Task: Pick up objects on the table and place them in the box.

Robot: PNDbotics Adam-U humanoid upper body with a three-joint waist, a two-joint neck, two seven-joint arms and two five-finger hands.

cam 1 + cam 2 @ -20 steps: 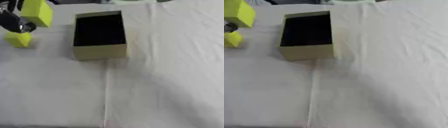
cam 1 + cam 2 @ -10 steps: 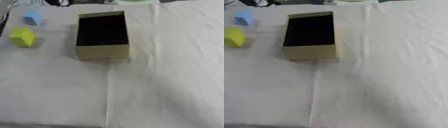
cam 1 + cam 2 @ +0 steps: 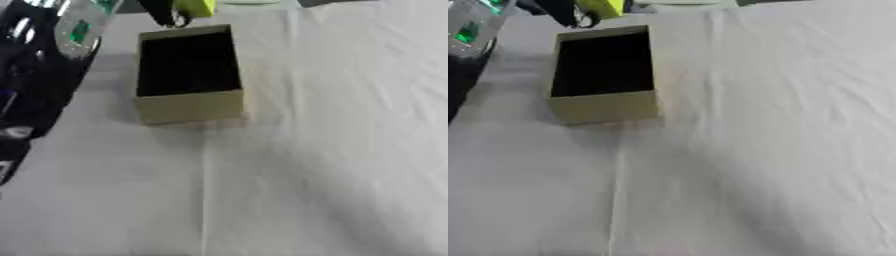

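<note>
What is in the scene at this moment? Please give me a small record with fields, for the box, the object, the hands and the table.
box: olive box, open top, dark inside, nothing visible in it, standing on the cloth
object: yellow-green block, at the top edge, just beyond the box's far rim, above the table
left hand: left hand, dark, beside the block at the top edge; seems to hold it, fingers not clear
left arm: black and silver, along the view's left side
right hand: not in view
table: white cloth, creased

Test-bench setup, table (image 3: pixel 350 150) under plain white cloth, open cardboard box (image 3: pixel 189 102)
</note>
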